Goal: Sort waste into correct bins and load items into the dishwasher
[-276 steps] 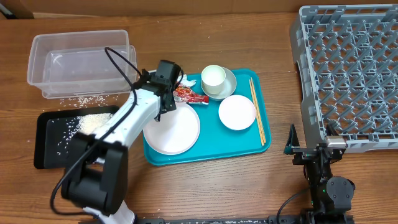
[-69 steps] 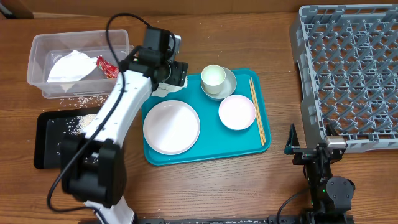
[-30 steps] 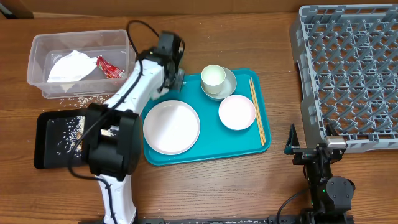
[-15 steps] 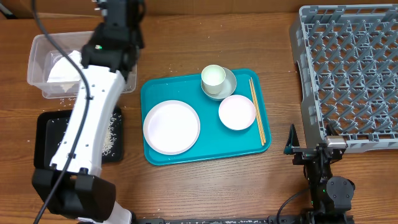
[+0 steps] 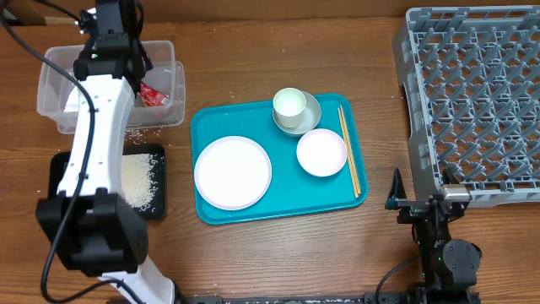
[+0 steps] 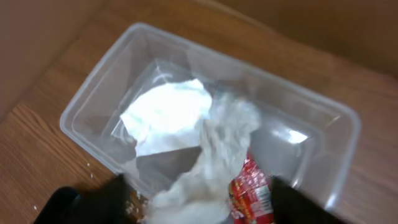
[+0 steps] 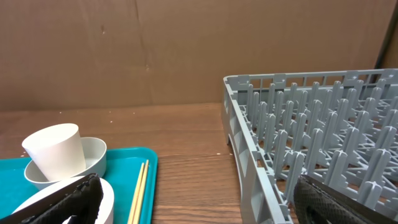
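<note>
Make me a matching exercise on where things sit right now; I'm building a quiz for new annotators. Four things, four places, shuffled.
Things
1. chopsticks
2. snack wrapper
3. pile of rice
4. cup

Places
A. in the black tray
B. standing in the saucer at the far end of the teal tray
C. in the clear tub
D. lying along the teal tray's edge nearest the dish rack

Pairs: 1-D, 2-C, 3-A, 4-B
</note>
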